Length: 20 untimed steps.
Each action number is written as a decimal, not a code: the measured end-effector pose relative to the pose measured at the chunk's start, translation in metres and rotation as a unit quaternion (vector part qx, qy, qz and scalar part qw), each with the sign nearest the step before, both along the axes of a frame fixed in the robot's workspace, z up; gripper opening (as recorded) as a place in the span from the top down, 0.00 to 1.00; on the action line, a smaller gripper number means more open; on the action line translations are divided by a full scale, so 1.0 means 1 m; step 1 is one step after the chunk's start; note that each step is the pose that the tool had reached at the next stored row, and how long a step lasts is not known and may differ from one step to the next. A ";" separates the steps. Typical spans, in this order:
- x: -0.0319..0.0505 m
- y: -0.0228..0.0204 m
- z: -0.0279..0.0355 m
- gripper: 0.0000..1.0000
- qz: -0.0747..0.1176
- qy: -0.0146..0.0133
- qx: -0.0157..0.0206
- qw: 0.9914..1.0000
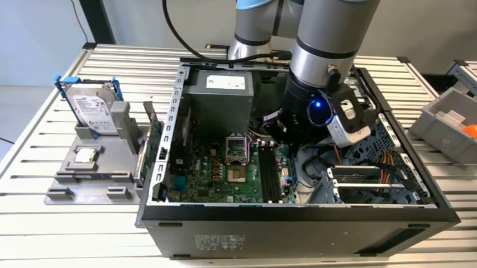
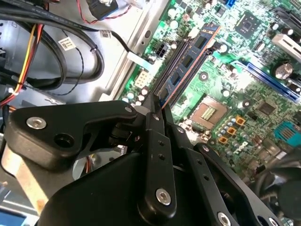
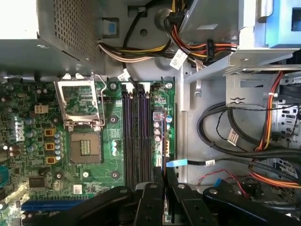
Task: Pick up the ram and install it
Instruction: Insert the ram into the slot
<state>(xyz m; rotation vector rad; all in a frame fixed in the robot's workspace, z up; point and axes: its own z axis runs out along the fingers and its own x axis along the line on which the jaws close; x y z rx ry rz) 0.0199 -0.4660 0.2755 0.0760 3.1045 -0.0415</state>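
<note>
Your gripper (image 2: 157, 106) pinches the ram (image 2: 188, 63), centre frame in the second wrist view; long axis parallel to the memory slots (image 3: 136, 136) beneath

An off-arm camera is looking down from high in front of the open computer case (image 1: 298, 215), taking in my arm (image 1: 324, 61) over the motherboard (image 1: 223, 173), the slatted table (image 1: 67, 223) and the hard drive (image 1: 93, 111) standing at the exterior view's left. Two cameras are riding near my wrist, close above the board. The first wrist view is facing almost straight down past my gripper (image 3: 164, 188) onto the memory slots (image 3: 136, 136) and processor socket (image 3: 84, 146). The second wrist view is looking obliquely across my gripper (image 2: 157, 106) at those same memory slots (image 2: 186, 61) and processor socket (image 2: 209, 113). All three are sharing that board area.
</note>
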 end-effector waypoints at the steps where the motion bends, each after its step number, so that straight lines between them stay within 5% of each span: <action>1: -0.0001 0.0000 -0.0011 1.00 0.000 -0.002 0.000 1.000; 7: -0.0033 0.0000 -0.0100 1.00 0.000 -0.013 0.000 1.000; 11: -0.0107 0.0005 -0.0119 1.00 0.000 -0.014 -0.001 1.000; 20: -0.0109 0.0020 -0.0143 1.00 0.000 -0.012 -0.002 1.000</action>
